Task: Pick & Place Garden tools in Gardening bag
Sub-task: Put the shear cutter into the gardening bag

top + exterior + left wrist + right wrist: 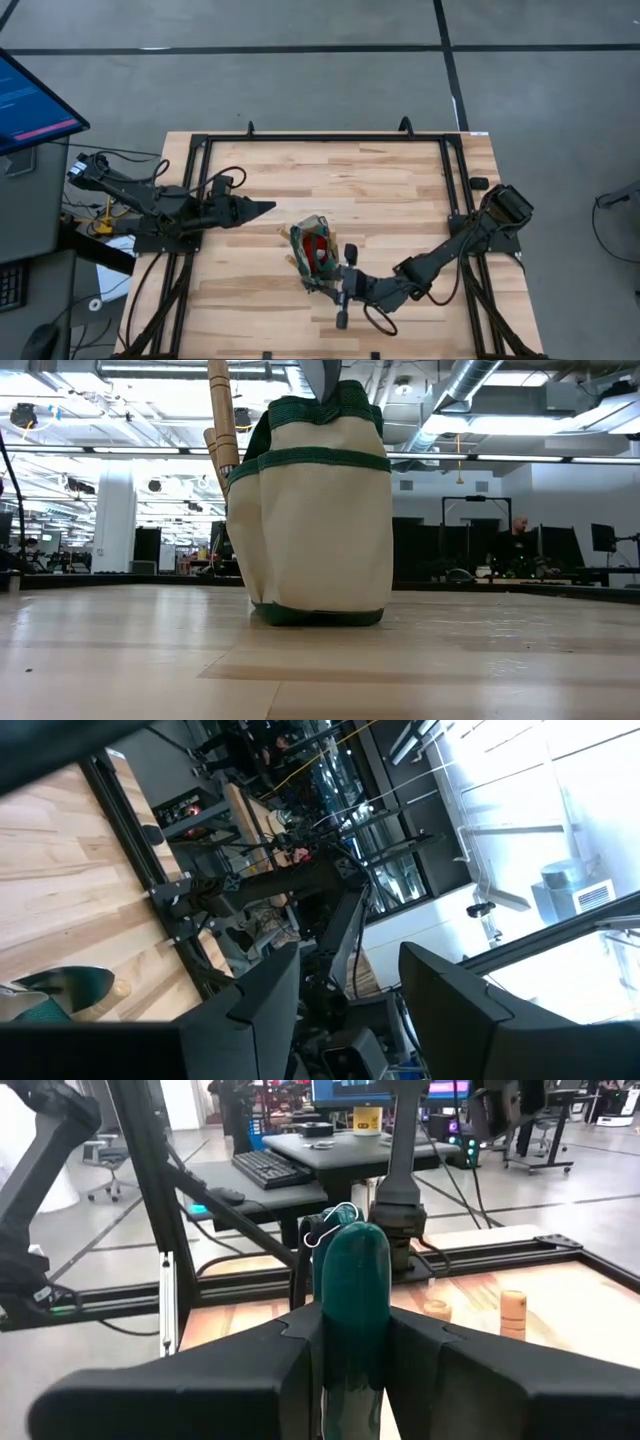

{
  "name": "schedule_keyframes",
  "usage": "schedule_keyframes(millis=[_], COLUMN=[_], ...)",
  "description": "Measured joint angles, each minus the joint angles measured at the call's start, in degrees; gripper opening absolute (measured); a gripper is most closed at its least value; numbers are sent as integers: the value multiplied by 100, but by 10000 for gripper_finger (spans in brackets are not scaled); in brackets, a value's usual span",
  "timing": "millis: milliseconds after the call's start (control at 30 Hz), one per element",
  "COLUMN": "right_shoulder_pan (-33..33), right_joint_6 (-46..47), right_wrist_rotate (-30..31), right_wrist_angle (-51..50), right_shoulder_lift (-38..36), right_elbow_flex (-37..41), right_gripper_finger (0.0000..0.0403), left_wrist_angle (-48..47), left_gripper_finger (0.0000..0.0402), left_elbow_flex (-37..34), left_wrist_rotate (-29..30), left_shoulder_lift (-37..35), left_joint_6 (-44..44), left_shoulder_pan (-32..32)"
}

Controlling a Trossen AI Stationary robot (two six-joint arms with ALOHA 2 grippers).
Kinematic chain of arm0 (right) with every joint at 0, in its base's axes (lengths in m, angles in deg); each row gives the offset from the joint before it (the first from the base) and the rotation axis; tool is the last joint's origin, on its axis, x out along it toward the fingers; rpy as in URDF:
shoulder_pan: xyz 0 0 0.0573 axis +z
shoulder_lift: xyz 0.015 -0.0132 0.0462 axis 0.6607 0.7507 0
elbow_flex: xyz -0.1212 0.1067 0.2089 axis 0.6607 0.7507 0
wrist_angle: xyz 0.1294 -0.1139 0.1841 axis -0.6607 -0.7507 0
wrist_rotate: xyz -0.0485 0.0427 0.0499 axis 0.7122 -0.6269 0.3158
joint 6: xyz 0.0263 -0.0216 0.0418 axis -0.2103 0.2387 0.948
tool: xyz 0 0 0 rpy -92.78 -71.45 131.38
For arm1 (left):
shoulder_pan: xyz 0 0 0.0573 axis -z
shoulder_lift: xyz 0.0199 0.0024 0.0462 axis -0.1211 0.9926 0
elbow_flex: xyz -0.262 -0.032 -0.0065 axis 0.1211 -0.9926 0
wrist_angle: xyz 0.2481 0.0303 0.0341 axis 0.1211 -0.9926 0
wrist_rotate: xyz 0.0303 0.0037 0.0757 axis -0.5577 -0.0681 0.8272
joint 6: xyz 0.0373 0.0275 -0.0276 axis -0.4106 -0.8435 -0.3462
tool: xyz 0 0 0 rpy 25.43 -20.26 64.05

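The right gripper (352,1360) sits at the near side of the light wooden plank tabletop (400,180), clenched on a teal-green rubbery tool handle (350,1295) that stands up between its dark fingers (240,1380). Seen from above, it is just beside the soft oval olive-and-tan fabric gardening bag with teal-green edging (312,252), which stands upright near the tabletop's middle. A red item (317,246) and light wooden tool handles (222,415) rest inside the bag, the handles poking above its rim. Farther off, at the left side, the left gripper (262,208) hangs above the tabletop, released and holding nothing.
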Motion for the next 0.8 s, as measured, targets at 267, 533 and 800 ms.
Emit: schedule_keyframes(millis=[267,533,800], right_shoulder_pan=[15,29,52], right_joint_6=[96,-156,-505], right_wrist_rotate=[153,490,588], right_wrist_angle=[26,297,-91], right_shoulder_lift=[0,803,953], right_elbow_flex=[0,-480,-866], right_gripper_finger=[63,63,62], left_wrist_angle=[-2,3,24], left_gripper_finger=[172,172,172], left_elbow_flex=[0,0,0], left_wrist_rotate=[0,-2,-2], left_shoulder_lift=[0,13,13], left_joint_6=[-149,-148,-149], left_shoulder_pan=[0,-2,0])
